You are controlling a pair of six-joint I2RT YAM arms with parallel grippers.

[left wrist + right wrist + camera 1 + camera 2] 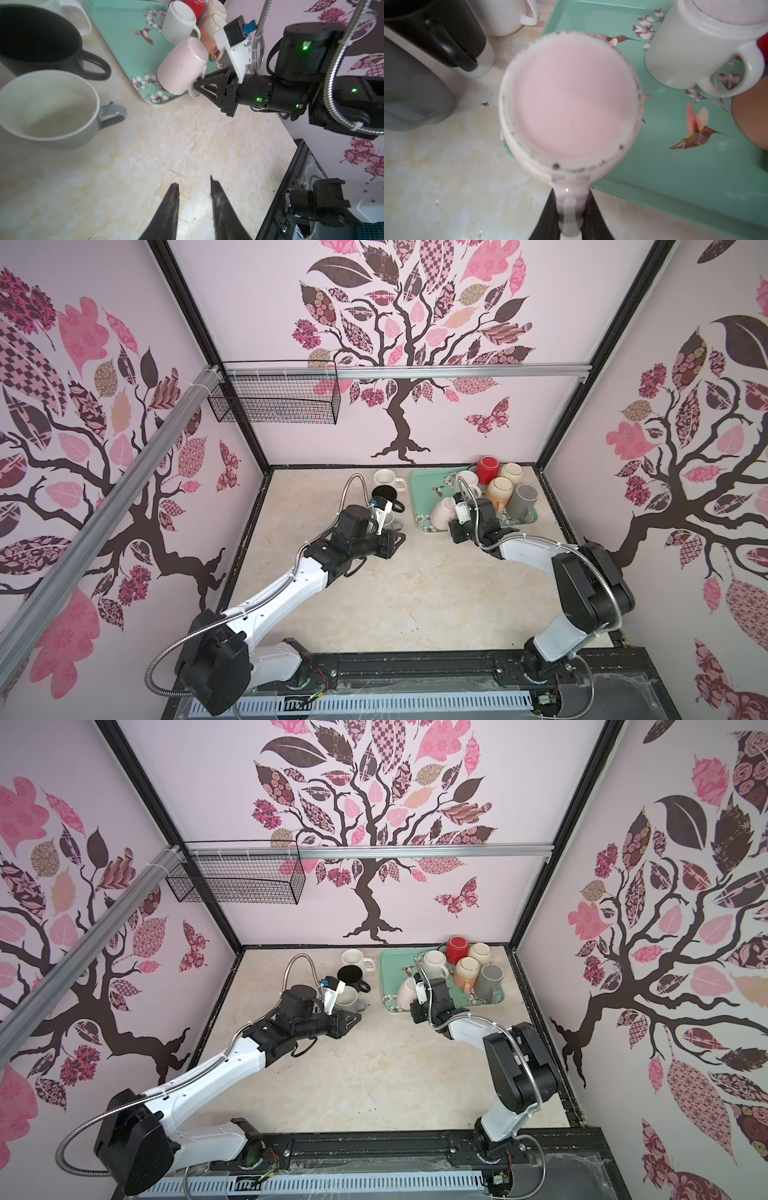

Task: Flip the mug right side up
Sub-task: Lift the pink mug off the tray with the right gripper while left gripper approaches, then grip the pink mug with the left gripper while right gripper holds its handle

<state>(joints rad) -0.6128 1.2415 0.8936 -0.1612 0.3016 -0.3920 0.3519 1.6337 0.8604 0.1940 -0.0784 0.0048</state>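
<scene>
The pink mug sits bottom up and tilted at the near left corner of the teal tray. Its speckled foot ring faces the right wrist camera, where the mug fills the middle. My right gripper is shut on the mug's handle, one finger on each side. My left gripper hangs over bare table left of the tray, open, with nothing between its fingers.
Three upright mugs stand left of the tray: grey with a cream inside, black, white. Several upside-down mugs crowd the tray's back right, among them red, orange and grey. A wire basket hangs on the back wall.
</scene>
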